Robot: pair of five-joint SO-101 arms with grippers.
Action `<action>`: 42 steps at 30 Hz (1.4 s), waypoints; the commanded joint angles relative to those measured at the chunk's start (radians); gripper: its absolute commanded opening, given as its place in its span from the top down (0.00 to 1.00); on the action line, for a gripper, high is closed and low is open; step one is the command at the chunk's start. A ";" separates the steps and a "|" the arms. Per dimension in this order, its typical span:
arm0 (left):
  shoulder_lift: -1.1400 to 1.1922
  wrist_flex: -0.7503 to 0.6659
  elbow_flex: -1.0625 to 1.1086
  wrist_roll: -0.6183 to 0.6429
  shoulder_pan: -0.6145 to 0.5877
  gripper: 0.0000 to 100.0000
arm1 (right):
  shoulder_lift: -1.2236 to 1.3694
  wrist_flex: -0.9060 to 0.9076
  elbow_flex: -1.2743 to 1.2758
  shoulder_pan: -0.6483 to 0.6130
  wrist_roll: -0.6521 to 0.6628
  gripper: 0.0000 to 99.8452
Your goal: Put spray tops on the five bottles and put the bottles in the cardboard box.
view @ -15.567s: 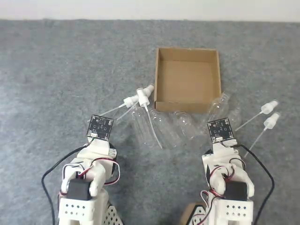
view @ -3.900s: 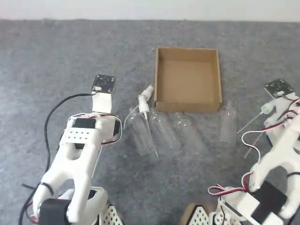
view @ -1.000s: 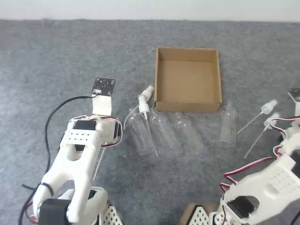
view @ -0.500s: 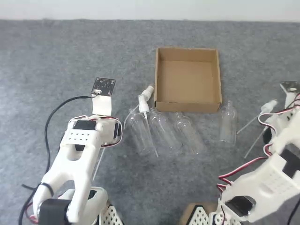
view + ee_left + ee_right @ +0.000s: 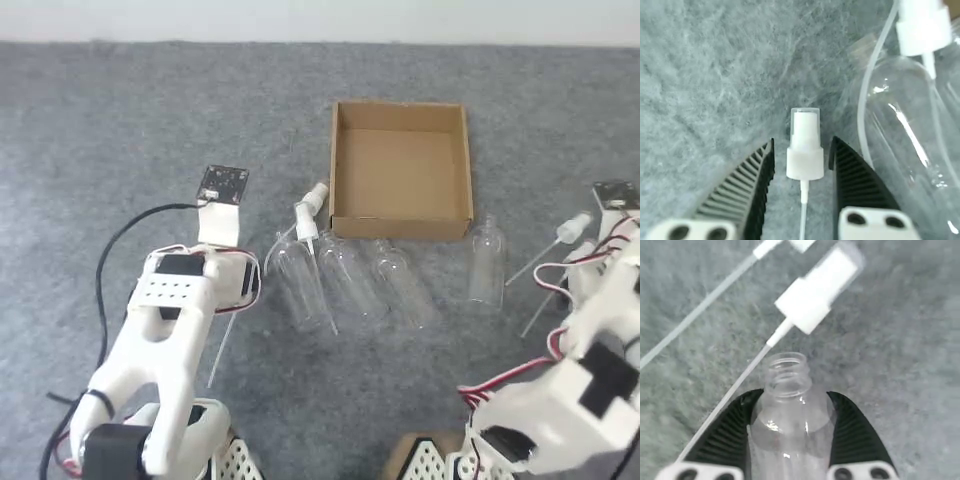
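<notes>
Right tool (image 5: 795, 394) shifted, clamped on clear bottle (image 5: 790, 422), left tool (image 5: 801, 145) open around white spray top (image 5: 804, 161)

The counter (image 5: 120, 130) is covered in grey felt-like cloth, matt and fuzzy, with a mottled nap. The cardboard box (image 5: 400, 227) is plain brown card, matt and smooth. The bottle (image 5: 790, 430) is clear plastic, smooth and glossy, with bright glints on its shoulder and a ridged neck. The spray top (image 5: 804, 157) is white plastic with a soft sheen, its cap clear, its dip tube thin and translucent. The left claw (image 5: 801, 142) and the right claw (image 5: 794, 394) are black matt plastic, the left's inner faces ribbed. The arms (image 5: 160, 340) are white matt plastic.
</notes>
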 commanded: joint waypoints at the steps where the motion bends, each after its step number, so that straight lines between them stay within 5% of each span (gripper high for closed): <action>1: -0.044 0.038 -0.084 -0.015 -0.002 0.84 | -0.150 -0.024 0.005 -0.007 -0.008 0.99; 12: 0.221 0.040 -0.220 -0.020 -0.003 0.84 | -0.125 -0.021 0.003 0.007 0.032 0.99; 24: 0.523 0.104 -0.447 -0.021 0.003 0.95 | -0.122 -0.030 0.003 0.102 0.149 0.99; 31: 0.443 0.173 -0.481 -0.021 -0.003 0.99 | -0.122 -0.030 0.003 0.099 0.149 0.99; 42: -0.110 0.319 -0.381 -0.020 0.008 0.99 | -0.120 -0.065 0.003 0.097 0.061 0.99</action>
